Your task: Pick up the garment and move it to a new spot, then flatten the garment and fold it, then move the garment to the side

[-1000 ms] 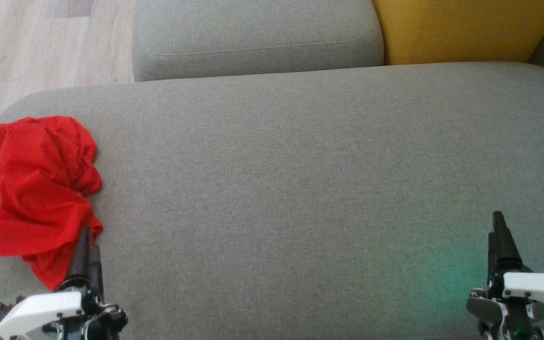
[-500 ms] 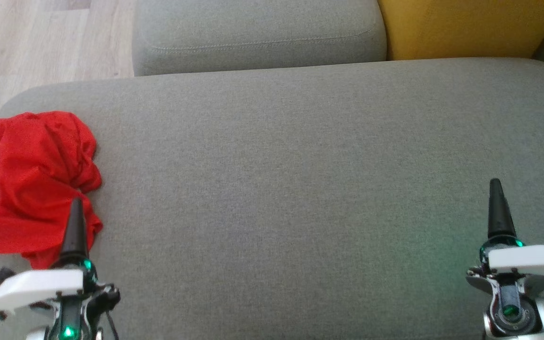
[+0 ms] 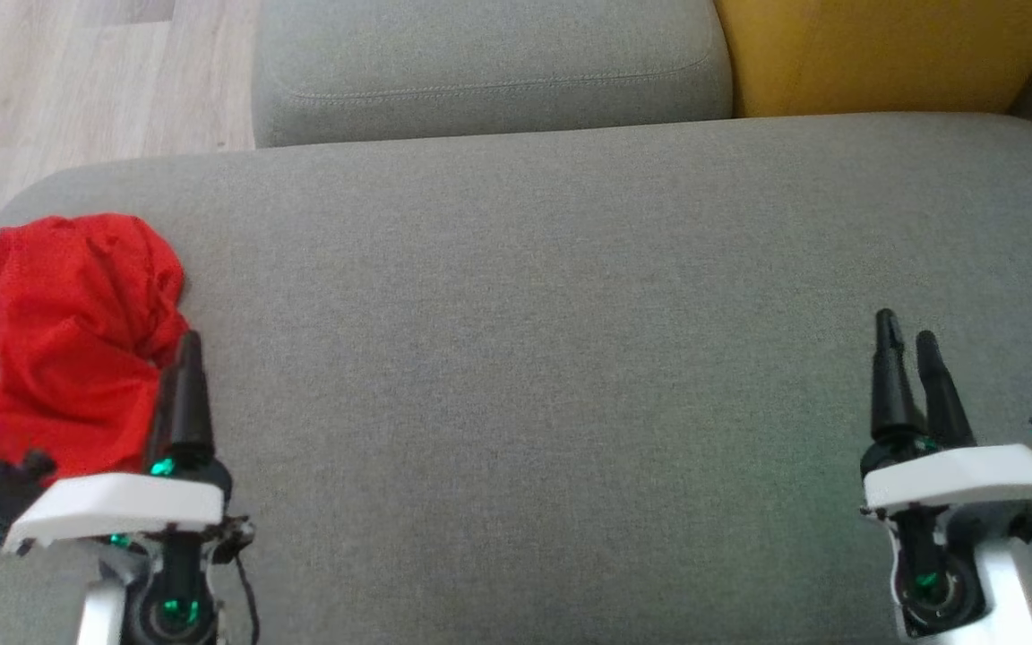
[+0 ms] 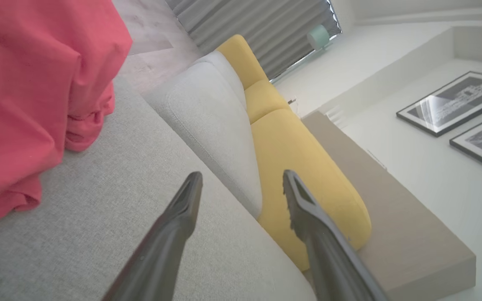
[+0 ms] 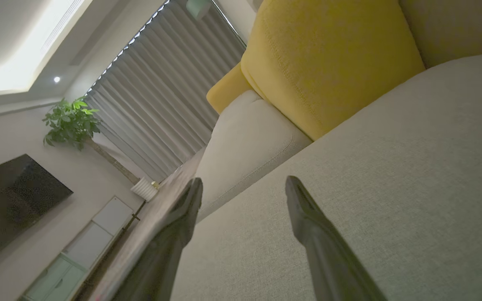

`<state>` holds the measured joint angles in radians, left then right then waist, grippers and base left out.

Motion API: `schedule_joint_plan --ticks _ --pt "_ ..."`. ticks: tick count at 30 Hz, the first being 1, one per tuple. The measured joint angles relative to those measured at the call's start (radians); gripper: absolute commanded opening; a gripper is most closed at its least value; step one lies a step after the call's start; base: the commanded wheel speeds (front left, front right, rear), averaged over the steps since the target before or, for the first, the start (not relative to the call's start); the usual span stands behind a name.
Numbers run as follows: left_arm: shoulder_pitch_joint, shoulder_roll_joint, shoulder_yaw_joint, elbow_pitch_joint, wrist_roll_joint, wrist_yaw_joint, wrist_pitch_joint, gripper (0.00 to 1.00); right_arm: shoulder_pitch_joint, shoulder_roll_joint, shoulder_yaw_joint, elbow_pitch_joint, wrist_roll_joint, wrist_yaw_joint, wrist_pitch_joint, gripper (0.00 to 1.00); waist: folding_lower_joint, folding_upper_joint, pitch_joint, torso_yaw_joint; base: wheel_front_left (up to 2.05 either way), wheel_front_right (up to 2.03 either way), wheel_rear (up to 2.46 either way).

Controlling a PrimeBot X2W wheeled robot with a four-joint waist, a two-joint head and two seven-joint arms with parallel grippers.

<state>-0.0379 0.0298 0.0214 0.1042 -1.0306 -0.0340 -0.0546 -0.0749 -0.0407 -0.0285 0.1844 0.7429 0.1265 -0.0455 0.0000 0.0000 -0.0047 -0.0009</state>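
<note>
The garment (image 3: 59, 331) is a crumpled red cloth with a white label, heaped at the left end of the grey sofa seat (image 3: 534, 296). In the left wrist view the garment (image 4: 27, 92) lies at the upper left, apart from the fingertips. My left gripper (image 3: 186, 345) hovers at the garment's right edge; its jaws stand open with nothing between them (image 4: 243, 182). My right gripper (image 3: 903, 333) is over bare seat at the right, open and empty (image 5: 243, 186).
A grey back cushion (image 3: 489, 63) and a yellow cushion (image 3: 883, 49) line the far side of the seat. Pale wooden floor (image 3: 77, 81) lies beyond the seat's left end. The middle of the seat offers wide room.
Both grippers have advanced up the head view, away from its bottom edge. The left one now reaches the garment's right edge. The garment itself has not shifted on the seat.
</note>
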Motion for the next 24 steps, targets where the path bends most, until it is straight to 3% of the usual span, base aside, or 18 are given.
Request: schedule_joint_plan --ticks 13,24 --pt "0.0 0.006 -0.116 -0.03 0.312 0.019 -0.033 1.0 0.0 0.0 0.036 -0.004 -0.245 0.0 -0.034 1.0 0.0 0.0 -0.01 -0.004 0.0 0.0 0.0" --pt "0.0 0.064 -0.236 0.007 0.512 0.09 -0.068 1.0 0.0 -0.001 0.071 -0.004 -0.42 0.0 -0.051 1.0 0.0 0.0 -0.013 -0.01 0.0 0.0 0.0"
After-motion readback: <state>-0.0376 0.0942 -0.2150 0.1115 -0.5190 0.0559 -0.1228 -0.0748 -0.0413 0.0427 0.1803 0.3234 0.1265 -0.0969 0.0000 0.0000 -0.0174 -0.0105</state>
